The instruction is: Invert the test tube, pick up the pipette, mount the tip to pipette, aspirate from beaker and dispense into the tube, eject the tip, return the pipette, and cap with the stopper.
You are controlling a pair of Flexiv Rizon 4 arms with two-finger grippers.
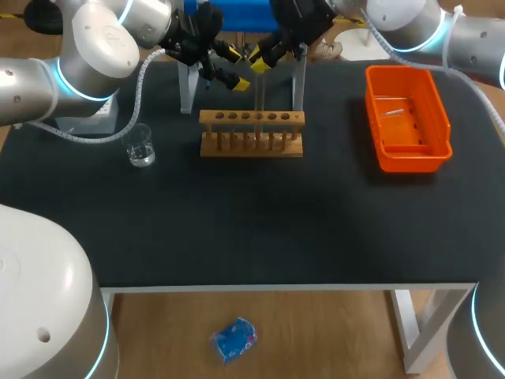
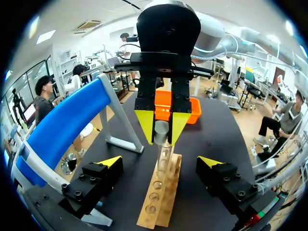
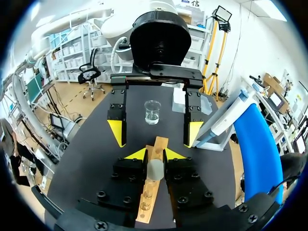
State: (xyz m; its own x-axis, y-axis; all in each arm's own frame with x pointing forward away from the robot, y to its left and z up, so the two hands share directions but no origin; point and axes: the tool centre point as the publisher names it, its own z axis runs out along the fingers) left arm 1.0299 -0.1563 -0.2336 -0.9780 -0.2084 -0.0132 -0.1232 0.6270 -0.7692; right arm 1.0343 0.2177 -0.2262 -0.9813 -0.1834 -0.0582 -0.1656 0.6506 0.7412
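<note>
A clear test tube [image 1: 259, 99] stands upright in the wooden rack [image 1: 251, 134], with a grey stopper [image 2: 161, 130] at its top. My right gripper [image 1: 259, 65] is shut on that stopper [image 3: 155, 168], its yellow tips on either side. My left gripper [image 1: 237, 69] hangs open just to the left, facing it, fingers wide apart [image 2: 160, 162] on either side of the tube [image 2: 163, 154] without touching. A wide blue panel spans the grey stand behind the rack. A glass beaker [image 1: 140, 147] sits at the left.
An orange bin [image 1: 406, 118] stands at the right with small clear items inside. The stand's grey legs [image 1: 188, 87] rise just behind the rack, close to both grippers.
</note>
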